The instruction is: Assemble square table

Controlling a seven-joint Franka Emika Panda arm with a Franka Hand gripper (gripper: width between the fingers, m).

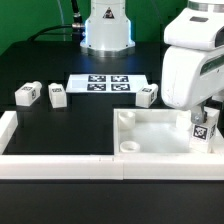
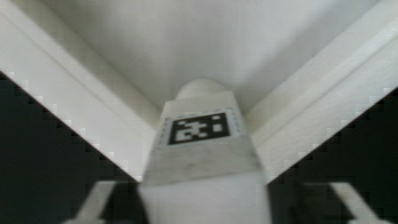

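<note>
The white square table top (image 1: 150, 138) lies tray-side up at the exterior view's lower right. One short white leg (image 1: 203, 129) with a black-white tag stands in its near right corner. The wrist view shows that leg (image 2: 201, 140) rising where two raised rims (image 2: 80, 85) meet. My gripper (image 1: 204, 137) hangs straight over this leg. Its fingers (image 2: 107, 200) stand on either side of the leg with a dark gap on each side, so the gripper (image 2: 217, 205) is open around it. Three more tagged legs lie on the black table: two (image 1: 27, 95) (image 1: 57, 95) at the left and one (image 1: 147, 96) by the top's far edge.
The marker board (image 1: 105, 82) lies flat at the back middle. Long white border rails (image 1: 60, 165) run along the front and the left side. The robot's base (image 1: 107, 30) stands at the back.
</note>
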